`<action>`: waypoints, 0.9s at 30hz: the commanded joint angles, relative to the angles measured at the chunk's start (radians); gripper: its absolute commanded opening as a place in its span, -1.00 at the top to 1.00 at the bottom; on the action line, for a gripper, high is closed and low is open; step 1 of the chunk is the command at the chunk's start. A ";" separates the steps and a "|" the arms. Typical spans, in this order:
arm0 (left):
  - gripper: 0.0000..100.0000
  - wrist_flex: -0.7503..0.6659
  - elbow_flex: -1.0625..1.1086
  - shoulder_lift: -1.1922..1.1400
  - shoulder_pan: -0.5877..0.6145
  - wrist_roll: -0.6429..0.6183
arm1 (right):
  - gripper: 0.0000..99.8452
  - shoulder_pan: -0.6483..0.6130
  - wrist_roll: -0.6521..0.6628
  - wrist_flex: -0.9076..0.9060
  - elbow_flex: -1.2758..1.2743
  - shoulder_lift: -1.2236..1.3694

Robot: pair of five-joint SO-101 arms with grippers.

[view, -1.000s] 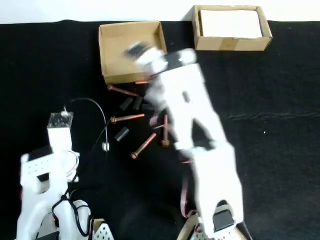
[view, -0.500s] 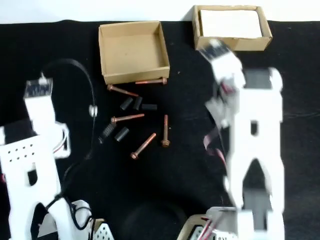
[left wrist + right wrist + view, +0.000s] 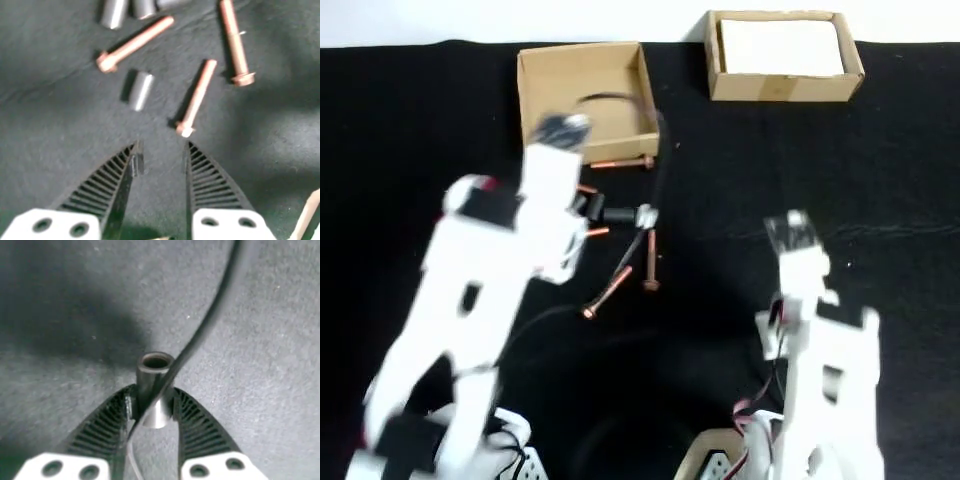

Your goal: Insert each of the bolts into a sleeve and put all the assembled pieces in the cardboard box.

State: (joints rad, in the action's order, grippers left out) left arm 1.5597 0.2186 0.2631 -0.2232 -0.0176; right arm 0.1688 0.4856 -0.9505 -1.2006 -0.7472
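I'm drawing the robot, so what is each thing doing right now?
Left hand: open, empty.
Right hand: shut on a sleeve, held upright.
Bolts: lying loose, no sleeve on them.
Loose sleeve: lying on its side, empty.
Cardboard box: open on top.

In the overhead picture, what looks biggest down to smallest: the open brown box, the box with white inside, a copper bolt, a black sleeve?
1. The open brown box and the white-filled box look about alike: tied.
2. A copper bolt.
3. A black sleeve.
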 commanded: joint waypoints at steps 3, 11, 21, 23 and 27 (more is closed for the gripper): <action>0.71 0.032 -0.242 -0.248 -0.087 -0.077 | 0.98 0.056 -0.017 0.182 -0.125 -0.042; 0.71 0.083 -0.533 -0.553 -0.260 -0.276 | 0.98 0.064 -0.181 0.335 -0.168 0.082; 0.71 0.072 -0.664 -0.811 -0.297 -0.430 | 0.98 0.064 -0.181 0.354 -0.163 0.120; 0.71 0.072 -0.700 -0.845 -0.303 -0.430 | 0.98 0.064 -0.181 0.354 -0.163 0.120; 0.71 0.041 -0.757 -0.909 -0.300 -0.430 | 0.98 0.064 -0.181 0.354 -0.163 0.120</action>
State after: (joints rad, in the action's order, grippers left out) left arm 1.6210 -0.4780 -0.6345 -0.5163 -0.4427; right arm 0.2225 0.3122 -0.6114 -1.3740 -0.6444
